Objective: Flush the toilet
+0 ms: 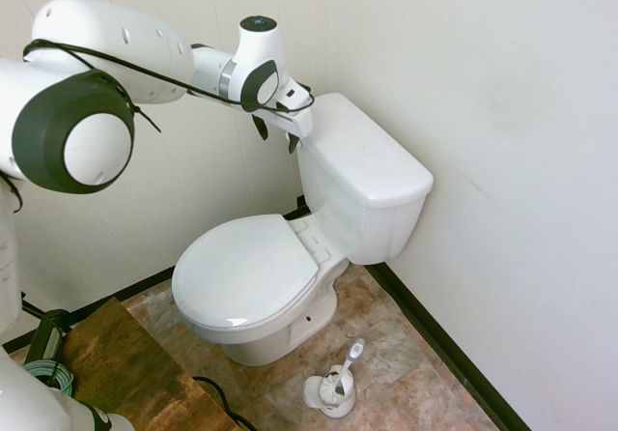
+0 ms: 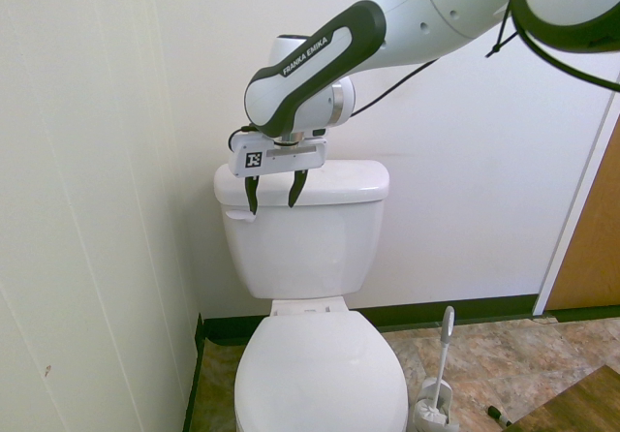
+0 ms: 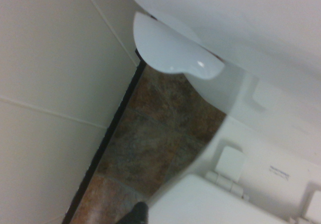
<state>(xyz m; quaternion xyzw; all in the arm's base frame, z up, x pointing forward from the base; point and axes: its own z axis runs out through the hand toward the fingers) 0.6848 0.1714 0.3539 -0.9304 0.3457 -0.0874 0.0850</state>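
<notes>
A robot gripper [image 2: 273, 190], fingers spread, hovers by the flush lever [image 3: 173, 48] on the tank [image 2: 305, 243] of a white toilet [image 1: 246, 276], lid [image 2: 322, 374] down, between a paneled wall [image 2: 87, 200] and a brush [image 1: 345, 371].

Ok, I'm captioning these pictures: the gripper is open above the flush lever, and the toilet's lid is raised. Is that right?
Not quite: the toilet's lid is down, as the second exterior view shows, lying flat over the bowl. The rest I would leave as it was.
</notes>
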